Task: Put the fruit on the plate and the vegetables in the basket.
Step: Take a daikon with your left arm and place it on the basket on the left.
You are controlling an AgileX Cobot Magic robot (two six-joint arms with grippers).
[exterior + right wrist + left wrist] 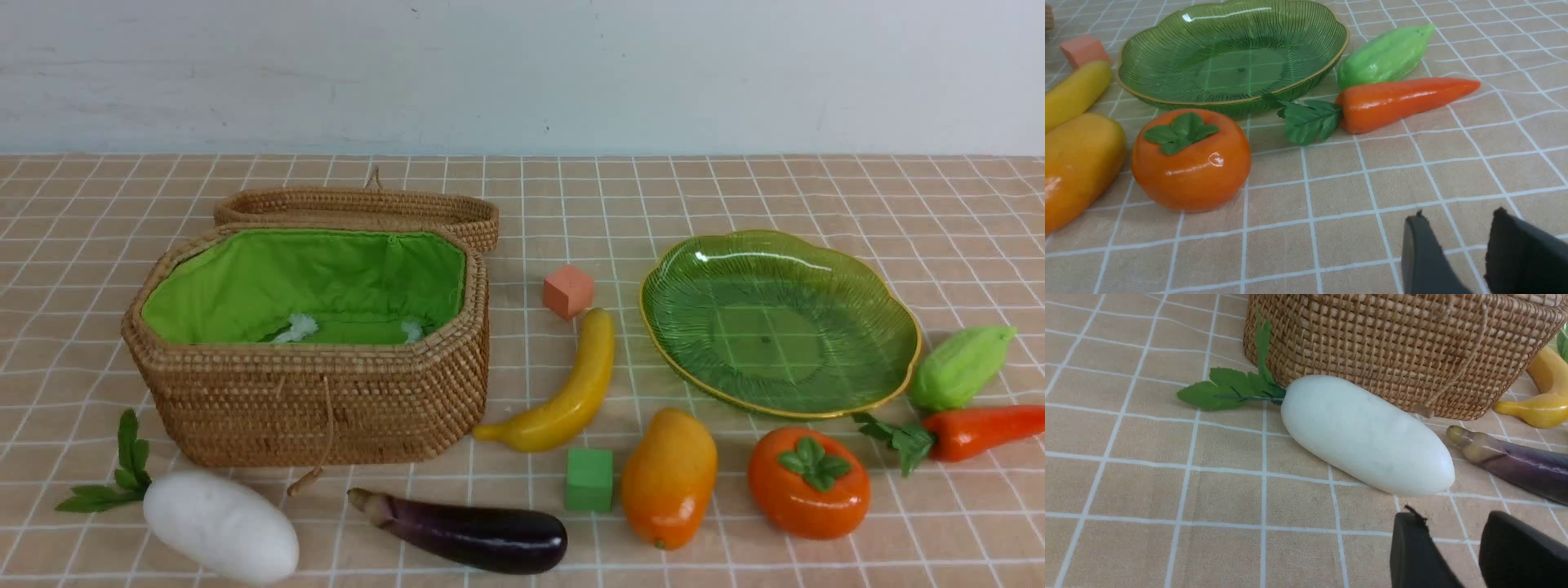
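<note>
Basket [310,400] open; plate [775,327] to its right. Banana [571,400], mango [669,478], persimmon [808,482] lie near plate; radish [220,527], eggplant [473,531] in front of basket; gourd [959,367], carrot [980,431] right of plate.

A small salmon-pink cube [568,291] is sitting on the checked cloth [816,196]. It is turned a little, so one corner is pointing toward the near side, and its top face is catching the light. Closer to the front edge a small green cube [589,479] is resting flat, lying squarer to the grid. It is sitting well apart from the pink one and almost straight in front of it. The cloth is covering the whole table in peach-tan squares with thin white lines, lying mostly smooth and wrinkling slightly toward the right. Behind it a pale, whitish wall [522,73] is showing a few faint scuffs.
</note>
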